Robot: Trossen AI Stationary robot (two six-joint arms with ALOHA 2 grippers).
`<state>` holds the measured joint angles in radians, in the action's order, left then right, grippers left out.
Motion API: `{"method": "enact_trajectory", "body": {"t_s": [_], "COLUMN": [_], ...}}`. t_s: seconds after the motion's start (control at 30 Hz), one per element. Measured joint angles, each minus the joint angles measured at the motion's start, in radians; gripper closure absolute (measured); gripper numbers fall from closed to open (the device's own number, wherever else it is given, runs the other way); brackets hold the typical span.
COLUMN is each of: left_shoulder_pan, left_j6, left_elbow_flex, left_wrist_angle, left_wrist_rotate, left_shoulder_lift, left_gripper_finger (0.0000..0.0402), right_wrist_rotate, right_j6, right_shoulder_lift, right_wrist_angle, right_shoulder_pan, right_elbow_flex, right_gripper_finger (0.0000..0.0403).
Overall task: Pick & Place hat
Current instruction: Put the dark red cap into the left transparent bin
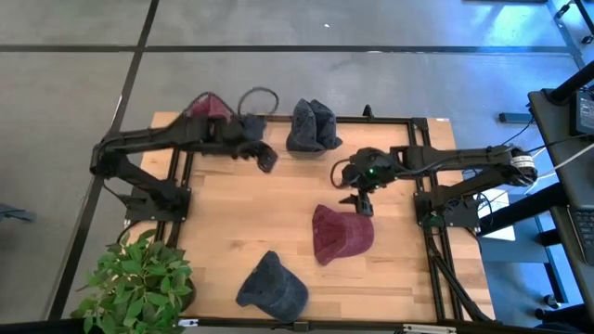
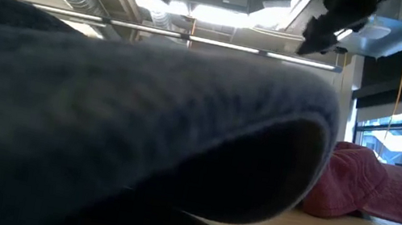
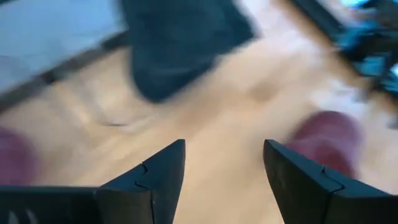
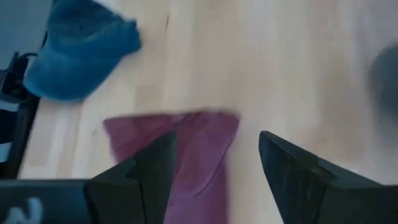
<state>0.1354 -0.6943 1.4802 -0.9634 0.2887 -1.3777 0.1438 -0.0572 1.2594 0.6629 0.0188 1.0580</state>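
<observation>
Several hats lie on the wooden table. A maroon hat [image 1: 340, 233] lies right of the middle, and a blue-grey hat [image 1: 272, 286] lies near the front edge. A dark grey hat [image 1: 311, 125] lies at the far edge, and a second maroon hat [image 1: 208, 105] at the far left. My right gripper [image 1: 362, 202] is open and empty well above the far edge of the middle maroon hat [image 4: 177, 158]. My left gripper [image 1: 264, 156] is open and empty above bare wood, left of the dark grey hat [image 3: 180, 43].
A potted plant [image 1: 139, 278] stands at the near left corner. A black frame [image 1: 390, 121] runs around the table. In the low view the blue-grey hat [image 2: 127, 116] fills the foreground and the maroon hat [image 2: 369, 185] lies behind it. Bare wood [image 1: 241, 213] lies left of the middle.
</observation>
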Motion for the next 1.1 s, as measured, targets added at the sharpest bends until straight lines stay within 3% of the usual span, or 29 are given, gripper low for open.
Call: {"method": "enact_trajectory", "body": {"t_s": [0.17,0.43,0.6,0.77,1.1], "left_shoulder_pan": [-0.136,-0.246,-0.281,-0.297,-0.321], "left_j6": [-0.075,-0.188,-0.255,-0.314,-0.315], "left_elbow_flex": [-0.112,-0.257,-0.263,-0.263,-0.263], "left_wrist_angle": [0.292,0.741,0.83,0.873,0.913], "left_wrist_rotate": [-0.069,-0.068,-0.06,-0.059,-0.059], "left_shoulder_lift": [-0.039,-0.205,-0.343,-0.442,-0.478], "left_gripper_finger": [0.0194,0.0194,0.0192,0.0187,0.0187], "right_wrist_rotate": [0.0,-0.027,-0.029,-0.031,0.049], "right_j6": [-0.163,-0.283,-0.385,-0.591,-0.958], "right_shoulder_lift": [0.0,0.0,0.0,-0.009,-0.104], "right_wrist_angle": [0.121,0.208,0.292,0.333,0.117], "right_shoulder_pan": [-0.046,-0.116,-0.176,-0.242,-0.286], "right_elbow_flex": [0.0,0.0,0.0,-0.044,-0.343], "right_gripper_finger": [0.0175,0.0176,0.0176,0.0176,0.0176]}}
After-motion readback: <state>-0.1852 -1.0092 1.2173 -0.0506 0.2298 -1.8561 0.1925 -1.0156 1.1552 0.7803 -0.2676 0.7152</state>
